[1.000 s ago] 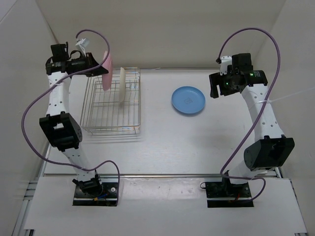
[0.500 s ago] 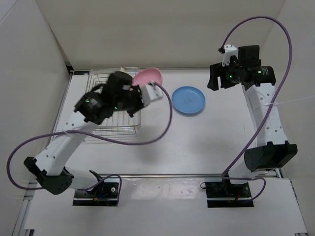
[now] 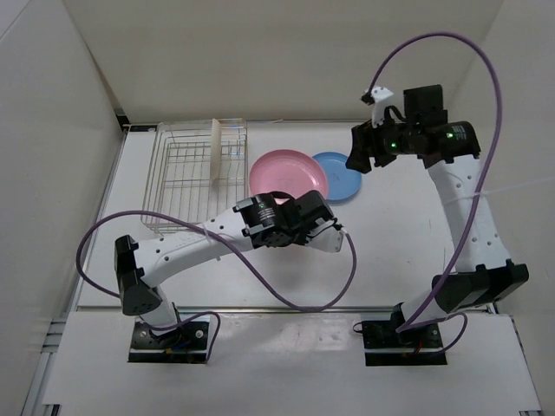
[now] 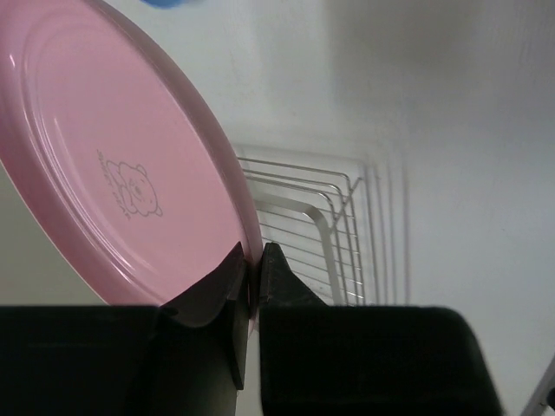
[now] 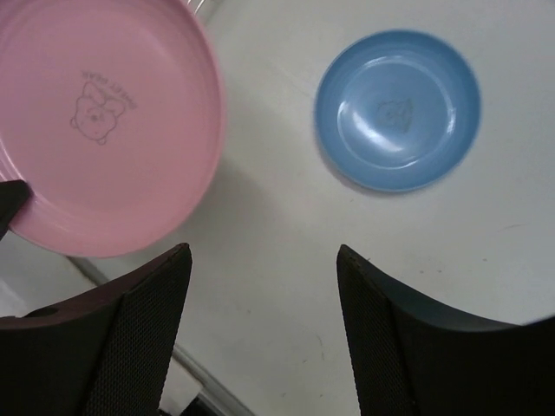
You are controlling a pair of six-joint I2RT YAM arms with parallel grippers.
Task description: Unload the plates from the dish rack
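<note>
Swung off the rack point(image 3: 185, 192), the bear-printed pink plate point(image 3: 288, 176) sits rim-pinched in the left gripper point(image 4: 251, 269); right gripper point(image 5: 262, 258) spread, empty.

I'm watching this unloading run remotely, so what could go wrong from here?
The left hand pinches the shallow round pink plate only at its rim, so it may slip or swing. From above, it overlaps the round light blue plate on the table; lowered here, it could land on it. The open right hand hovers close by and might bump it.
</note>
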